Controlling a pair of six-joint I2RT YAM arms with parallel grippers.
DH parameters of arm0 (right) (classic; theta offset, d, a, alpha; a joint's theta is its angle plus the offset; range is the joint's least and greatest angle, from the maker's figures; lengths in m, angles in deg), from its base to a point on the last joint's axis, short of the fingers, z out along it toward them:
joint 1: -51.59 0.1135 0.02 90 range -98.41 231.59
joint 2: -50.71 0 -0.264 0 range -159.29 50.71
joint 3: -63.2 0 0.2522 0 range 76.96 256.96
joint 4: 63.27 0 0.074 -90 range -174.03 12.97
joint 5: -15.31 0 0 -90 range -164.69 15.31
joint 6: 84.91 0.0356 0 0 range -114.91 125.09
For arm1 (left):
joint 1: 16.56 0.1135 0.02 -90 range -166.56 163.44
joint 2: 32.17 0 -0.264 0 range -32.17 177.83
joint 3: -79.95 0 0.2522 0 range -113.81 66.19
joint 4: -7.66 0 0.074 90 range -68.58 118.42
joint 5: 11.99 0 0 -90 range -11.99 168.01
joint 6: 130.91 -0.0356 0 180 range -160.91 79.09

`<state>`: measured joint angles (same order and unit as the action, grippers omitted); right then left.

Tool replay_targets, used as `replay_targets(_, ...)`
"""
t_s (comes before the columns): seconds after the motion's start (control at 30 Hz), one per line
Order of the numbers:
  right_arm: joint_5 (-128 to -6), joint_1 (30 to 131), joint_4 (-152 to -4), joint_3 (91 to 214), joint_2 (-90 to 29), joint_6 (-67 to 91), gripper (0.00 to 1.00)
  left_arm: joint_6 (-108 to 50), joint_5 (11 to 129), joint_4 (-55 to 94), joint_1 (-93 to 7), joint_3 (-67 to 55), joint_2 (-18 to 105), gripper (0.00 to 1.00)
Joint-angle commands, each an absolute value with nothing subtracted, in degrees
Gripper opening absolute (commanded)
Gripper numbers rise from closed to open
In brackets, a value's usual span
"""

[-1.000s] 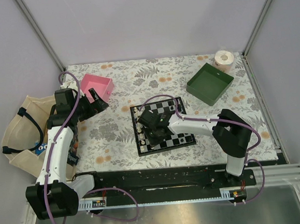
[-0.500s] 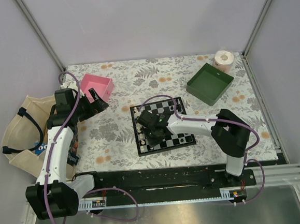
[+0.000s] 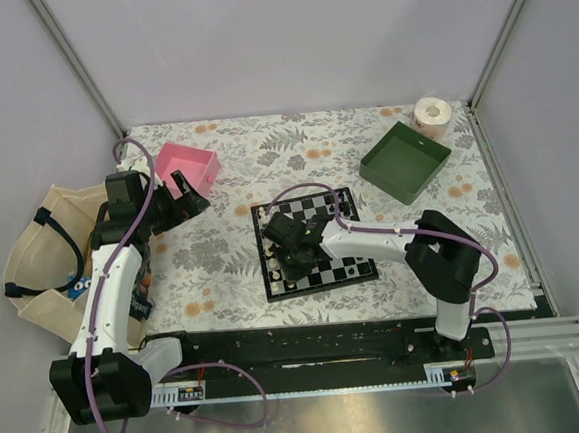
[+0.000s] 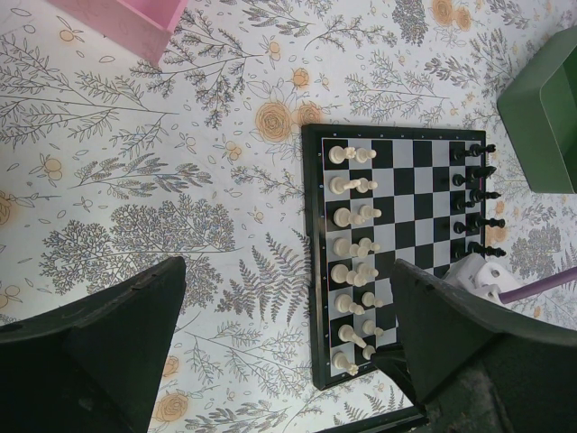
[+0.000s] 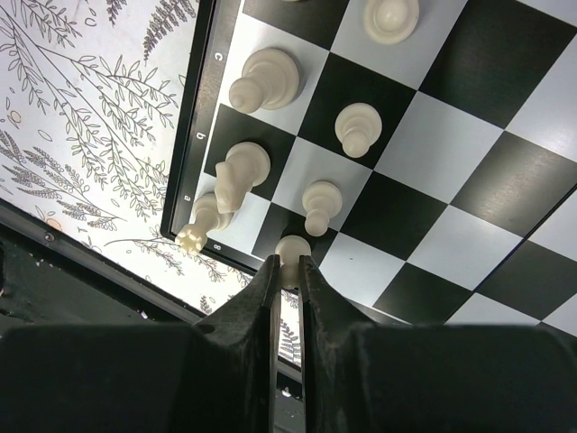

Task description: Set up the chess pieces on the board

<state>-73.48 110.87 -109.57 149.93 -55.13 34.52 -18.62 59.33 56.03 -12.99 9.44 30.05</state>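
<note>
I have the right arm (image 3: 371, 238) reaching over the near-left corner of the board (image 4: 312, 234), which lies flat in the middle of the tabletop (image 3: 265, 158). In the right wrist view its jaws are closed on the head of a white pawn (image 5: 291, 250), held just over the corner squares beside the board's edge. The pawn's base shows just beyond the jaw tips, but I cannot tell whether it is already standing on its square.

By my reading the job is nearly done. The white pieces (image 4: 343, 216) stand in 2 lines along one side of the board, and the pawn in the jaws looks like the last 1 to go in at the corner end. The black pieces (image 4: 487, 194) stand in 2 lines along the opposite side, but the end of those lines nearest the right arm is hidden behind it, so I cannot confirm that side is complete. The corner white piece (image 5: 203, 221) appears to lean toward the border, though that may just be the camera angle.

The left arm (image 3: 109, 281) is parked off to the left near the pink tray (image 3: 202, 155), well apart from the board. Its jaws are wide open and hold nothing.

What is left, I judge: seat this pawn, let go, then check the hidden black end.
</note>
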Motion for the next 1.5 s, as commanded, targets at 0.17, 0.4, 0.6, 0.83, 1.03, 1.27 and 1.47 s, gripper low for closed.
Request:
replay_targets(0.17,-73.5,111.7,-109.3,151.8,-55.3,34.6,0.22,-19.1,58.0,54.3,-12.8,9.1,29.8,0.99)
replay_targets(0.4,-72.9,111.8,-109.8,151.9,-54.8,34.0,0.34,-19.1,58.1,54.3,-12.8,9.1,29.8,0.99)
replay_targets(0.6,-73.3,111.7,-110.2,152.0,-53.0,33.7,0.38,-19.1,58.1,54.3,-12.8,9.1,29.9,0.99)
replay_targets(0.83,-76.4,111.6,-111.2,150.4,-47.7,31.5,0.5,-19.1,58.3,54.3,-12.9,9.1,29.9,0.99)
replay_targets(1.03,-81.7,111.4,-109.6,145.9,-37.5,30.5,0.73,-19.2,58.8,54.3,-12.8,9.1,30.0,0.99)
replay_targets(1.27,-89.7,109.0,-109.5,142.4,-32.0,29.8,0.92,-19.0,60.1,54.3,-12.9,9.2,30.2,0.99)
replay_targets(1.47,-91.6,102.5,-110.0,139.6,-29.3,29.4,0.99,-19.0,62.4,54.3,-13.0,9.2,30.3,0.99)
